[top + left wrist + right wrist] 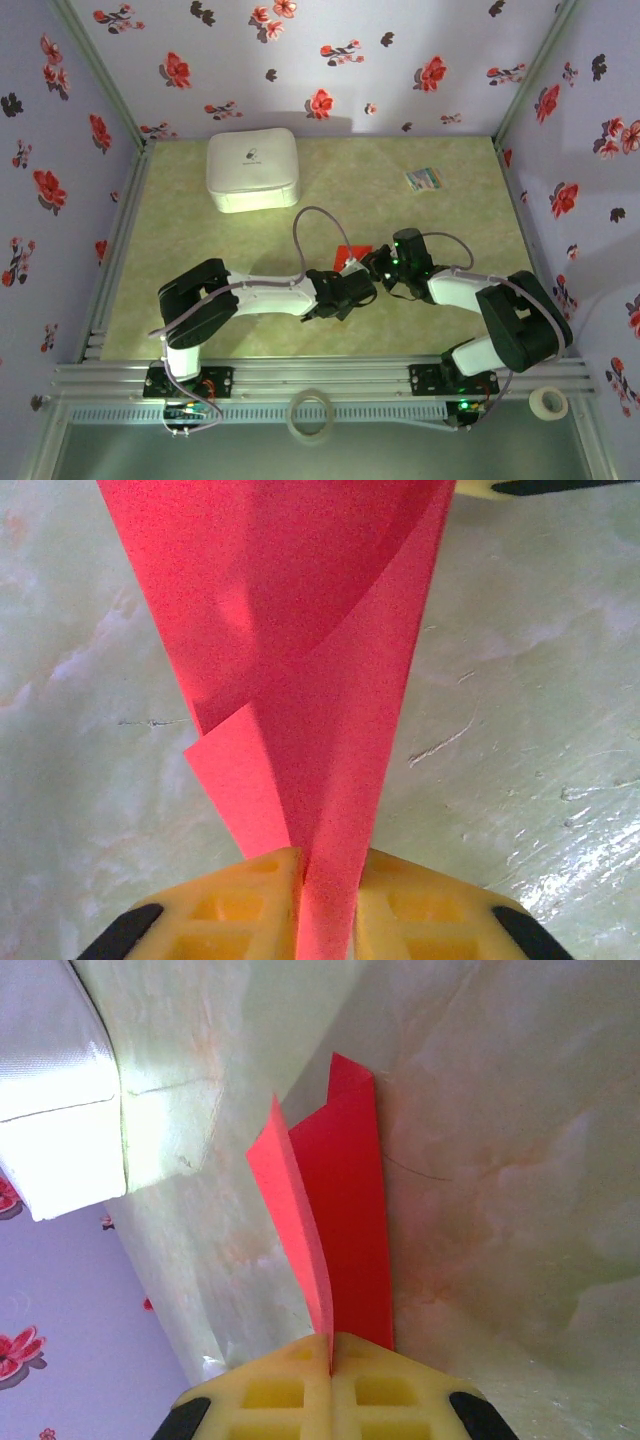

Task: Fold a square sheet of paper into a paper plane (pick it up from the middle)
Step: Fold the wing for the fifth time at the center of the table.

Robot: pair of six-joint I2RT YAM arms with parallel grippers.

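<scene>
The bright red paper (352, 255) is folded lengthwise into a slim plane shape with a centre crease, and is held just above the green table by my right gripper. In the left wrist view the paper (300, 630) narrows down into my left gripper (325, 880), whose yellow fingers (230, 900) are slightly open around its narrow end. A loose flap sticks out to the left. In the right wrist view my right gripper (330, 1345) is shut on the paper's (350, 1210) folded edge, one layer standing up. In the top view the grippers meet tip to tip: left (362, 280), right (378, 262).
A white box (252, 170) stands at the back left, also at the left edge of the right wrist view (55, 1110). A small multicoloured card (423, 179) lies at the back right. Two tape rolls (310, 415) (547, 402) sit on the front rail. Floral walls enclose the table.
</scene>
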